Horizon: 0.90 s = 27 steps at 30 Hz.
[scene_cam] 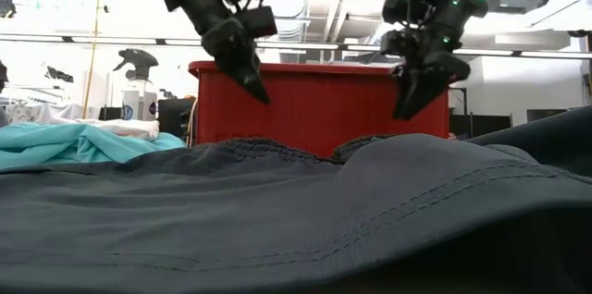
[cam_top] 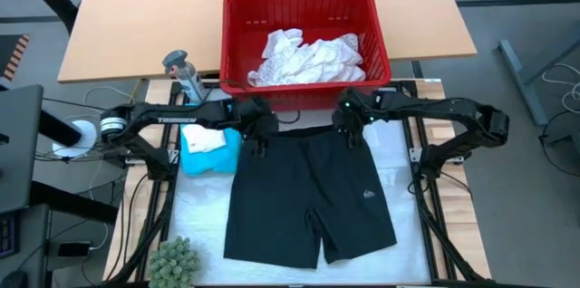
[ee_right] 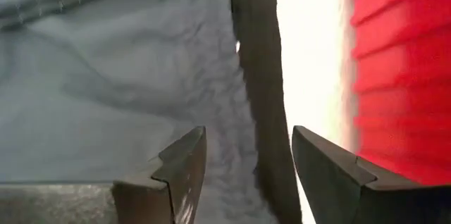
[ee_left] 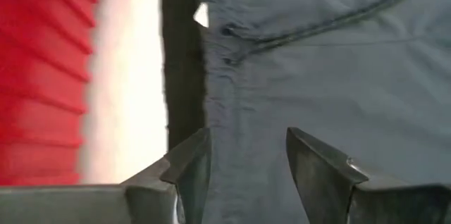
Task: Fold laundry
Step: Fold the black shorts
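Lying flat on the white mat, the black shorts point(cam_top: 308, 199) have their waistband at the 12 o'clock edge, just short of the red basket point(cam_top: 304, 7), and their two legs running down toward 6 o'clock. The long axis of the garment therefore runs 12 to 6, while the waistband itself runs 9 to 3.

The left gripper point(cam_top: 255, 139) hangs over the waistband's 9 o'clock corner and the right gripper point(cam_top: 349, 131) over its 3 o'clock corner, each arm nearest its own end. From the table-level camera both sets of fingers point down and sit clear above the cloth, apart from it. Each wrist camera shows its fingers spread with bare fabric and the dark waistband visible between them, so both grippers stand open with nothing in them.

From either gripper the shorts lie straight below and spread away toward 6 o'clock. That is the relation the next move probably turns on: with a gripper at each waistband corner, a fold would carry that edge along the long axis toward the leg hems. Whether the fingers are centred on the elastic or a little off it is hard to judge, as the wrist views are blurred.

A teal garment point(cam_top: 210, 152) with something white on it lies just beside the shorts at 9 o'clock, under the left arm. White laundry point(cam_top: 308, 58) waits in the basket.
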Tool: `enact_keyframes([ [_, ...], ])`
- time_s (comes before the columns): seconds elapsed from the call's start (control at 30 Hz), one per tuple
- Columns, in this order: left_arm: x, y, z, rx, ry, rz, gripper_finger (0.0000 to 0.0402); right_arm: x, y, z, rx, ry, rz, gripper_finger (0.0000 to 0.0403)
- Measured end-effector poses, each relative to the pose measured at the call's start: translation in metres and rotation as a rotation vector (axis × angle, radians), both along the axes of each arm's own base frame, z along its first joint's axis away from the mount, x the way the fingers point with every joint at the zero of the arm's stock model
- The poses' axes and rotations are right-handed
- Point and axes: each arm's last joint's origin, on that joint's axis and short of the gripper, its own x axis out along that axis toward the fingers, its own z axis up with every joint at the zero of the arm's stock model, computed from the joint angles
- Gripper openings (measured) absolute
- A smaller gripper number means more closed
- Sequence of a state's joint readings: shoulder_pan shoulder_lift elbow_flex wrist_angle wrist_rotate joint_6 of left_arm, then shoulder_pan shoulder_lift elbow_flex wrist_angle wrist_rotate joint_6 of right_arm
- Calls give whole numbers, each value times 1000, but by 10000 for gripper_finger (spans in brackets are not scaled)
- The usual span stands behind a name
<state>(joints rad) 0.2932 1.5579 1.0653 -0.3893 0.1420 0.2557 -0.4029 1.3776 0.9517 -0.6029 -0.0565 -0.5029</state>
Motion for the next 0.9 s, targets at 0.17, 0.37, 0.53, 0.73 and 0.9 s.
enact_keyframes([
  [0.17, 7, 1, -21, -38, 64, -8, 174, 10, -4, -13, 108, 31, 42, 233],
  [0.37, 8, 0, -25, -63, 78, -45, 174, 20, -6, -44, 137, 150, 107, 233],
  [0.53, 6, 3, -26, 28, 117, -25, 174, 22, -5, -55, 185, 198, 123, 224],
  [0.73, 8, 7, -20, 117, 80, -19, 174, 19, -3, -46, 180, 176, 131, 204],
  [0.9, 9, 16, -32, 107, 112, -23, 174, 17, -2, -39, 166, 151, 135, 182],
])
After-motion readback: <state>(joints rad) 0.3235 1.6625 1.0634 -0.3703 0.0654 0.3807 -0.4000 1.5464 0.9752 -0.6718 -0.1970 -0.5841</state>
